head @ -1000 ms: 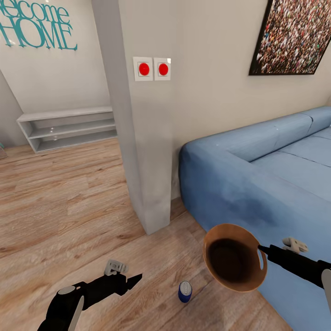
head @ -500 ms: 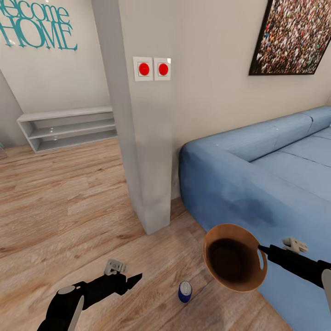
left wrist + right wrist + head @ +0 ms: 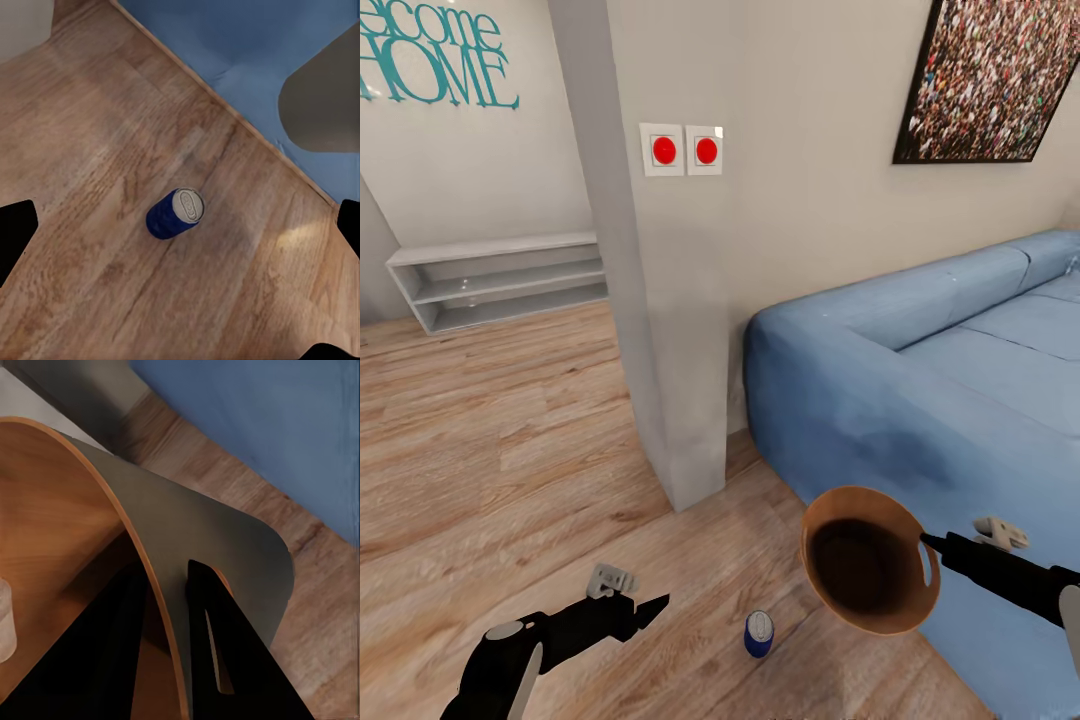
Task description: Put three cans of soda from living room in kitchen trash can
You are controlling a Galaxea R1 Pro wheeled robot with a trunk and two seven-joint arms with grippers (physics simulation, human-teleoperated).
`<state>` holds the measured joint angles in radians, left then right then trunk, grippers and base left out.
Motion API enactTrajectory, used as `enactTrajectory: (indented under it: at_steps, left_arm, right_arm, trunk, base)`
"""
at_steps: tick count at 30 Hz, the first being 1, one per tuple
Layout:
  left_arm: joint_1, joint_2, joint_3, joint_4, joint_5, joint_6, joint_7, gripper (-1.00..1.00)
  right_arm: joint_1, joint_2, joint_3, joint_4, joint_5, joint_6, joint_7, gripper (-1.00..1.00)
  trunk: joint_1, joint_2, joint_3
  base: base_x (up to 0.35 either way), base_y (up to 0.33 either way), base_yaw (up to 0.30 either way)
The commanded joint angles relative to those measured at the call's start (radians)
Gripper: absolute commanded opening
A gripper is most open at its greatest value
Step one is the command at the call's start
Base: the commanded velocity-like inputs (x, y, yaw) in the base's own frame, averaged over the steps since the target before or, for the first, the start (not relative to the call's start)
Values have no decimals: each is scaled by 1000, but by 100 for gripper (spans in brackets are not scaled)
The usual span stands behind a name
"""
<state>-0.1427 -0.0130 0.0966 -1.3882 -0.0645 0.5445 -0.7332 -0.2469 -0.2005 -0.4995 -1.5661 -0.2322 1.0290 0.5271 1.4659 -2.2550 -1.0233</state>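
Down near the robot's feet, the blue can (image 3: 758, 634) stands on the wood floor (image 3: 510, 450), between the two arms. It has not been picked up yet. The left claw (image 3: 650, 610) hangs just to the side of it, apart from it and holding nothing. From the head view I cannot be sure how wide it is open, but the left wrist view looks down on the can (image 3: 175, 213) with the dark finger tips far out at the picture's edges, so I think it is spread open and ready.

On the other side, the right claw (image 3: 169, 615) is clamped on the rim of the trash can (image 3: 870, 572), one finger inside and one outside, beside the slot handle. The bin is held up off the floor and tipped, so its brown inside faces the head camera. It looks dark in there and I cannot tell if a can lies at the bottom. A pale round thing shows at the edge of the right wrist view, but I cannot say what it is.

So the job looks like it is near the start. The blue can must still go in, and I cannot tell where the other two are.

Close behind the bin is the blue sofa (image 3: 920, 370), which leaves little room for the right arm. Farther on stands a grey pillar (image 3: 660, 330) with two red buttons (image 3: 681, 150). Beyond that are a low white shelf (image 3: 500, 280), teal letters (image 3: 435, 65) on the wall and a big picture (image 3: 1000, 80).
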Motion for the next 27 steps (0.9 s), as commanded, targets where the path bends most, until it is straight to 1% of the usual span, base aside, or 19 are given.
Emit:
enactTrajectory:
  at_steps: [1,7,10,27]
  left_arm:
    - [0,0,0,0,0,0,0,100]
    - [0,0,0,0,0,0,0,100]
    - [0,0,0,0,0,0,0,100]
    - [0,-1,0,1,0,0,0,100]
  right_arm:
    - [0,0,1,0,-22,4,2,-100]
    - [0,0,0,-1,-24,5,2,-100]
    - [0,0,-1,-1,-23,5,1,-100]
    - [-1,0,-2,0,-22,1,1,-100]
  trunk:
    - [0,0,0]
    - [0,0,0]
    - [0,0,0]
    - [0,0,0]
  base:
    - [0,0,-268]
    - [0,0,-279]
    - [0,0,-152]
    - [0,0,-8]
